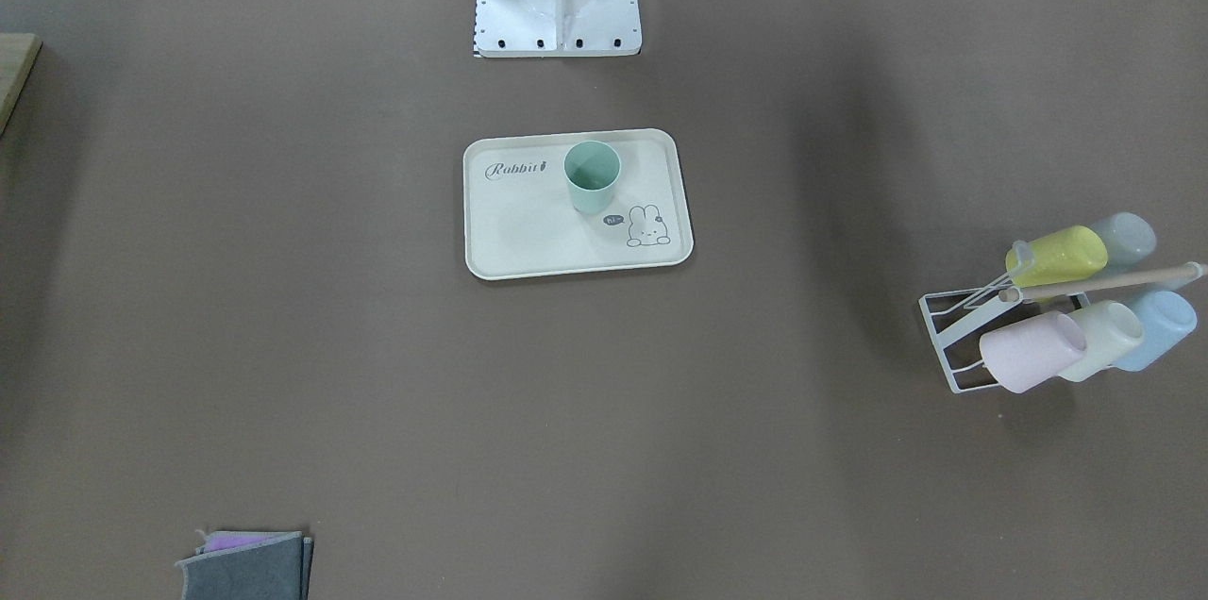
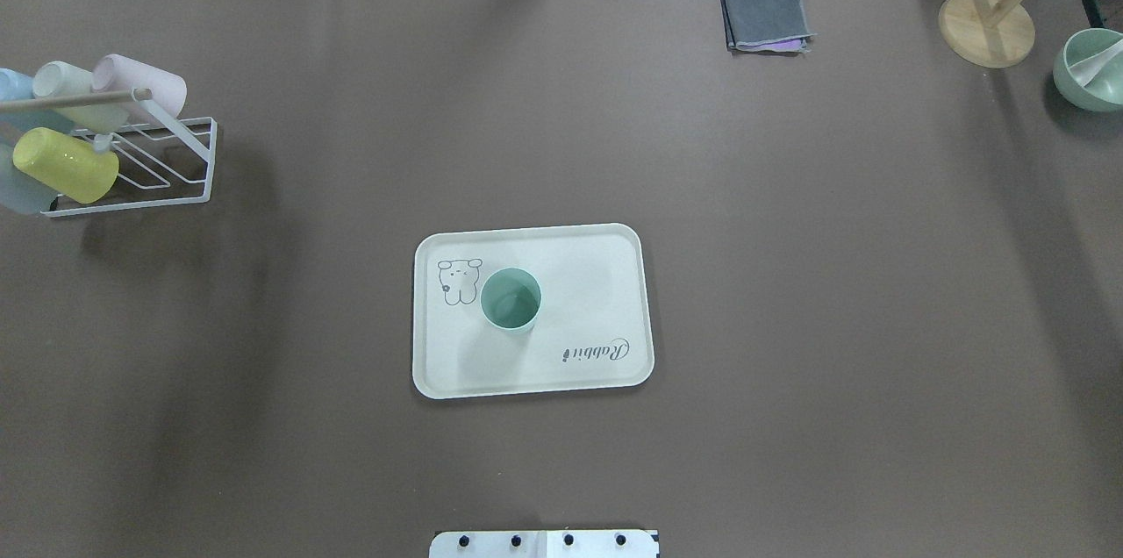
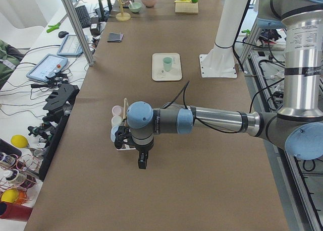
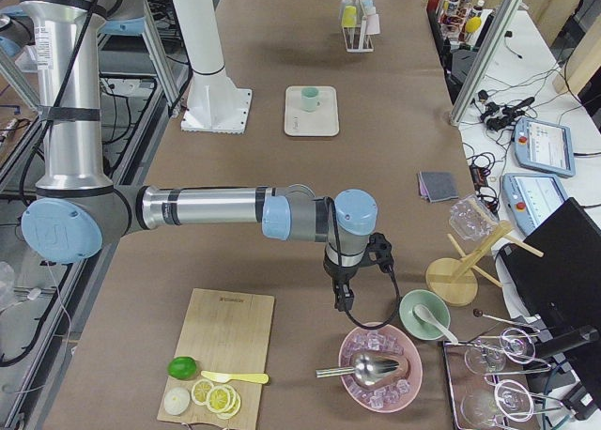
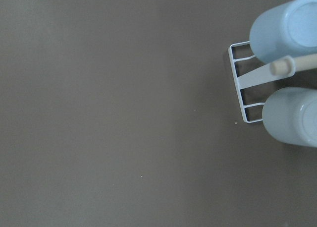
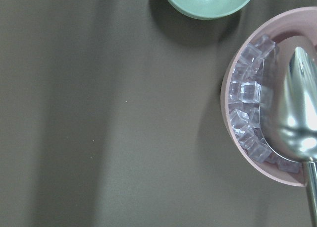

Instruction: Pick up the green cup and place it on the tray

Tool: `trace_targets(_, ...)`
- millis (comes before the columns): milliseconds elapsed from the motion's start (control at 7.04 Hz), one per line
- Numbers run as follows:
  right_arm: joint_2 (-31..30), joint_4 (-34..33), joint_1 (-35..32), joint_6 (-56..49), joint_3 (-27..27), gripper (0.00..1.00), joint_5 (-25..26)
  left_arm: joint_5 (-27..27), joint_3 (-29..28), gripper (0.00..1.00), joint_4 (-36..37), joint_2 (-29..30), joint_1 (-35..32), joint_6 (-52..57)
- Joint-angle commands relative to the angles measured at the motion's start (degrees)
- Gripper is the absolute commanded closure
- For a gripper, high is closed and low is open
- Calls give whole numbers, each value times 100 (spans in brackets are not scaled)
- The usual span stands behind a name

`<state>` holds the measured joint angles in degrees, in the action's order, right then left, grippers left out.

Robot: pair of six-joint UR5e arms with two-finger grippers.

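The green cup [image 1: 592, 174] stands upright on the cream tray [image 1: 528, 232], near the "Rabbit" script and the bunny drawing. Both also show in the overhead view, the cup [image 2: 511, 299] left of the middle of the tray [image 2: 597, 268]. My left gripper [image 3: 142, 164] shows only in the exterior left view, hanging over the table beside the cup rack, far from the tray. My right gripper [image 4: 342, 303] shows only in the exterior right view, above a pink bowl of ice. I cannot tell whether either is open or shut. Nothing touches the cup.
A white wire rack [image 2: 175, 181] with several pastel cups stands at the table's left end. A folded grey cloth [image 2: 765, 17], a wooden stand [image 2: 986, 27] and a green bowl [image 2: 1088, 71] lie at the far right. A pink ice bowl [image 6: 267, 103] holds a metal scoop.
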<state>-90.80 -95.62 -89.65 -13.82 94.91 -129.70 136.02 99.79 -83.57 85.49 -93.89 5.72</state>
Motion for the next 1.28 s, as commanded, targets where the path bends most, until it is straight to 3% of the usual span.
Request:
trace_targets(0,1,-9,0,-15,10,0,-3,144,-4,1,-19,-49,-33,8)
trace_targets(1137,1,0,53,-15,63,0,-3,109,-39,1,-10,21,-24,-1)
